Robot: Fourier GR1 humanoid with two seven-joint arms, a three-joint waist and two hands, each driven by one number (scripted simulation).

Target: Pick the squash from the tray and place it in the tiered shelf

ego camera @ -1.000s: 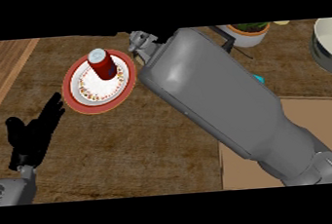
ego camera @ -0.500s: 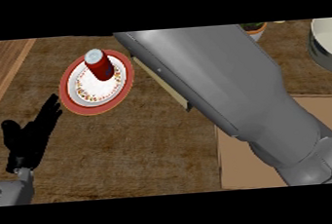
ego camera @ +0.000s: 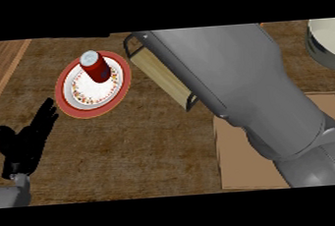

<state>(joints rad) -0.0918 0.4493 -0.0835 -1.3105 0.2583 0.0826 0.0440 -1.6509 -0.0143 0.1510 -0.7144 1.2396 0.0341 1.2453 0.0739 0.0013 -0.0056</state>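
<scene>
Our right forearm (ego camera: 234, 90) is the biggest thing in view, a grey mass running from the lower right up to the top centre of the frame. Its hand is out of sight past the top edge, so we cannot tell how its fingers stand or whether they hold anything.

Next in size is the wooden counter (ego camera: 136, 151), dark-grained across the middle, with a lighter plank along the left edge. At lower right a pale brown tray (ego camera: 243, 164) shows, mostly hidden by our arm. The squash appears nowhere on its bare part; we cannot say whether it lies under the arm, in the unseen hand, or elsewhere.

The tiered shelf (ego camera: 160, 71), light wood with a dark frame, peeks out along the arm's left side in the upper centre. Left of it, just apart, sits a red-rimmed plate (ego camera: 79, 99) with a red can (ego camera: 98, 68) standing on its upper part. A pale round dish (ego camera: 329, 39) is cut by the upper right edge.

Our left hand (ego camera: 27, 142) rests at the lower left, fingers straight and relaxed, holding nothing.

The risk we judge greatest is working blind: the arm covers most of the shelf and tray, so a placement there could miss a tier or catch the frame. A wide sweep to the left could also knock the can over, since it stands near the shelf.
</scene>
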